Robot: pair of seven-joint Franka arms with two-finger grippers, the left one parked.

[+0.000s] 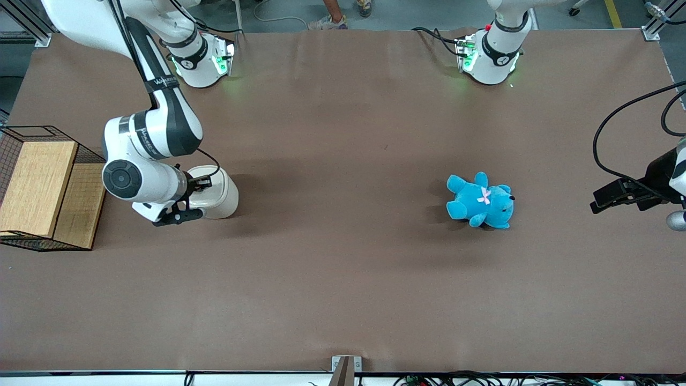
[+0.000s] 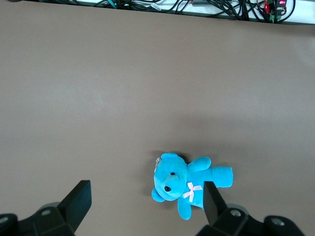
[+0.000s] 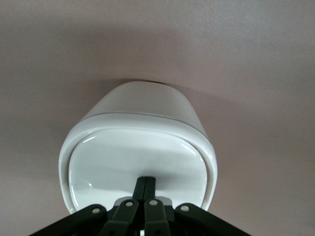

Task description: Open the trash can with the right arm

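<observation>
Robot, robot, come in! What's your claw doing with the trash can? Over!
Claw shut, tips on the lid. Trash can upright, lid still closed. Nothing in the way; teddy far off toward the parked arm's end.
</observation>
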